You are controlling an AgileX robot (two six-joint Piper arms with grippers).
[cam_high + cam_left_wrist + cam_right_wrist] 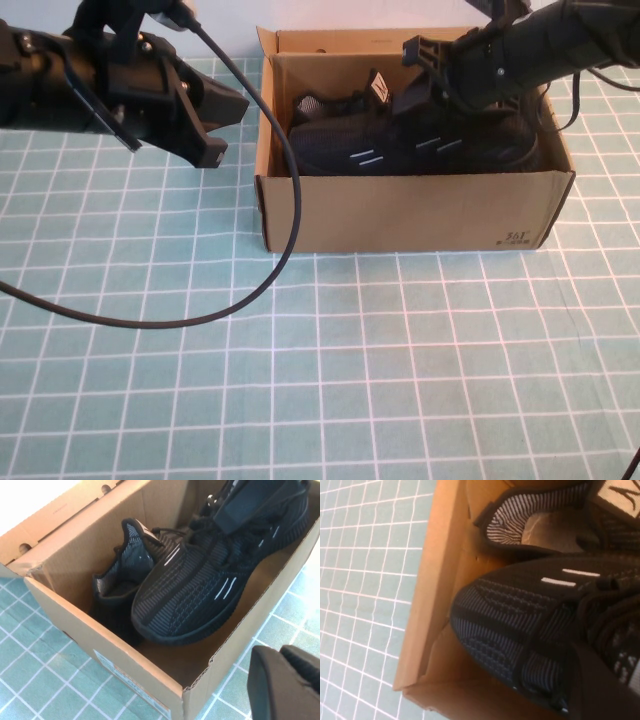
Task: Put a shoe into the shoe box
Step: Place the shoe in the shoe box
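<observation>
the shoe box [400, 210] stands on the desk [330, 370], which is covered by a teal mat with a white grid. its flaps stand upright, and a small dark print sits at the near corner on the robot's right. inside lie two black sneakers. the shoe [420, 145] nearer the front wall lies lengthwise, toe toward the robot's left, white dashes showing on its side. the second shoe [320, 108] sits behind it, its striped lining visible at the opening.

the right gripper [425, 62] reaches down into the box from the right, over the laces of the front shoe. in the right wrist view one of its fingers [600, 685] lies against the knit upper; the fingers are closed, but i cannot tell whether they hold a thin part of the shoe.

the left gripper [215, 125] hovers above the desk just beside the box's left wall, holding nothing, its fingers close together. a black cable [230, 300] loops from the left arm across the mat.
</observation>
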